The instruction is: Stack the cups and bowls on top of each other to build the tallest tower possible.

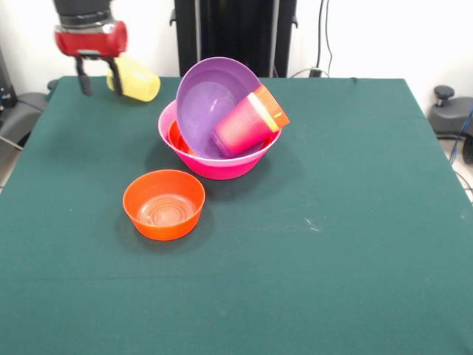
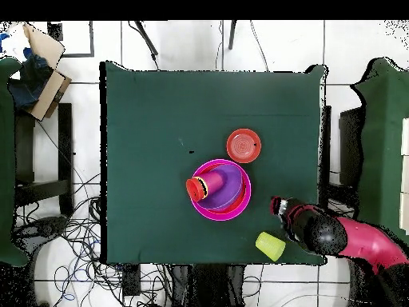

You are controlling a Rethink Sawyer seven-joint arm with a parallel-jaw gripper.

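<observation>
Pincer (image 1: 97,77) hung open and empty beside the yellow cup (image 1: 135,80) lying at the tabletop's (image 1: 332,222) corner. Tower (image 1: 222,126) sat mid-table, purple bowl (image 1: 207,100) tilted; I judged any added piece might slide off.

I find no readable text, labels, brand marks, nos. or signs anywhere in either view; the cups, bowls, table cloth and my own arm all show plain surfaces w/o any lettering.

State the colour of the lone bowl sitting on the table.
Orange: the small glossy plastic bowl, clearest in the front view.
</observation>
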